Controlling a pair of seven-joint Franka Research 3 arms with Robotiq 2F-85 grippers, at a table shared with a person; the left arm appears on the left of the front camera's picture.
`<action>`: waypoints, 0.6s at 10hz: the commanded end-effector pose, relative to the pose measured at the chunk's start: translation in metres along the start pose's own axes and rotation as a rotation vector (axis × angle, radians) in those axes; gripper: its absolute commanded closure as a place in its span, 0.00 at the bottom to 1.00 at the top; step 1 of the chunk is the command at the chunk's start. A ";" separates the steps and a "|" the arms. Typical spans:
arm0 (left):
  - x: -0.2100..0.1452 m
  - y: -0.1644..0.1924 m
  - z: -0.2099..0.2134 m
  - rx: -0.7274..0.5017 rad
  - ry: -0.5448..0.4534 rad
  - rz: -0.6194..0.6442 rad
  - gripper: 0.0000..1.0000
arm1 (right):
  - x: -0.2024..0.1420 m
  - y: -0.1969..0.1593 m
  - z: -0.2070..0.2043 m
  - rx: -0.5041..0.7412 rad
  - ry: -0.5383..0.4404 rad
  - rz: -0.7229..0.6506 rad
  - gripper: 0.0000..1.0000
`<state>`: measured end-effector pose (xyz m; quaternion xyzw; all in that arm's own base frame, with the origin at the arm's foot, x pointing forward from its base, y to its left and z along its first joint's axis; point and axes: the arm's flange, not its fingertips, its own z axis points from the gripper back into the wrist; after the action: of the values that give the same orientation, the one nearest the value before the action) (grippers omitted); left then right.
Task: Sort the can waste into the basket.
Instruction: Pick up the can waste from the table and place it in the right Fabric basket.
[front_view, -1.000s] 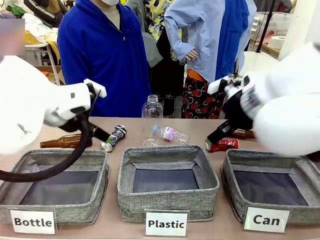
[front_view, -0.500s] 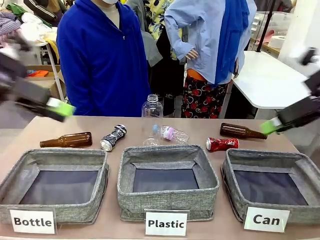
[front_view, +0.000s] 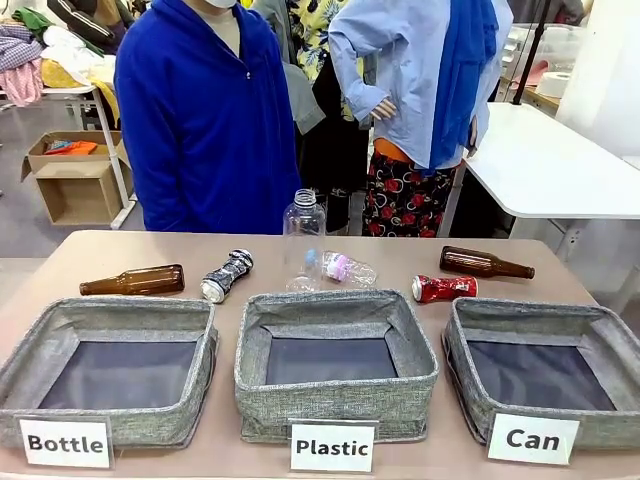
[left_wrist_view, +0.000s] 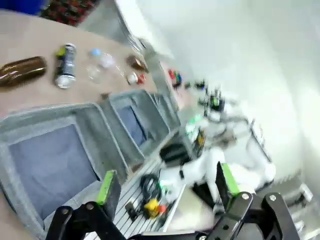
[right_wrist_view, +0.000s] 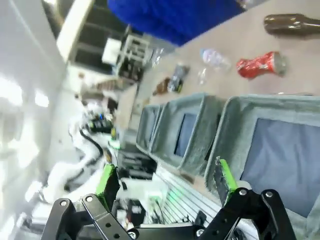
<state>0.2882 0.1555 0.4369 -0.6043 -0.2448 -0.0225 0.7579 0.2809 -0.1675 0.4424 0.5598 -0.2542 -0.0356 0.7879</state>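
Red can (front_view: 444, 288) unobstructed | basket (front_view: 540, 313) right edge cropped | wrist views blurred

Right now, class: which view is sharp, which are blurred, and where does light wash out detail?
Front view: sharp and evenly lit; the label on the basket and the red can read crisply. Left wrist view: tilted, smeared, upper right washed out white beyond the open left claw. Right wrist view: softer blur, glare at the left edge.

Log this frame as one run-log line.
left gripper open, empty; right gripper open, empty; red can on table beyond Can basket; black-and-silver can on table; Can basket empty
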 end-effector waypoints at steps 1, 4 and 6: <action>-0.027 0.020 -0.024 -0.043 -0.177 0.094 0.00 | 0.001 0.000 -0.001 -0.038 -0.144 0.009 0.00; -0.002 0.024 0.014 -0.007 -0.102 0.087 0.00 | 0.000 0.000 0.000 0.000 0.000 0.000 0.00; -0.002 0.024 0.014 -0.007 -0.102 0.087 0.00 | 0.000 0.000 0.000 0.000 0.000 0.000 0.00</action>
<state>0.2941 0.1705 0.4151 -0.6212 -0.2497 0.0570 0.7406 0.2806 -0.1603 0.4386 0.5598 -0.2359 -0.0444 0.7931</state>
